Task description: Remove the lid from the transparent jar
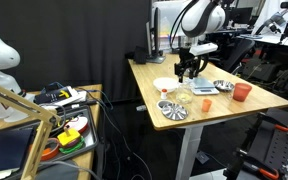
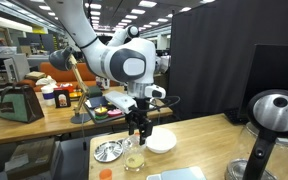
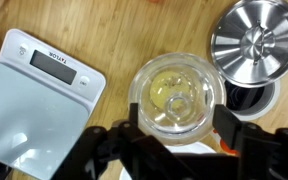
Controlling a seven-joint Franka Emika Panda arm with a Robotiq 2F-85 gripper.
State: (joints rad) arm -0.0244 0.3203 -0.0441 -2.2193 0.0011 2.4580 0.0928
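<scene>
Clear glass jar (image 3: 176, 92) sat mid-frame in the wrist view, lid (image 3: 180, 102) seemingly on, between scale (image 3: 34, 85) at left and steel disc (image 3: 254, 38) upper right, gripper (image 3: 174, 126) spread apart above it, so I judged: centre on the knob, drop straight, pinch gently, lift vertically.

Transparent jar (image 3: 176, 95): small, squat, clear glass, standing upright on the wooden table (image 3: 134, 25). Clear lid (image 3: 180, 101) with a round centre knob appears seated on top. Faint yellowish tint shows inside.
</scene>
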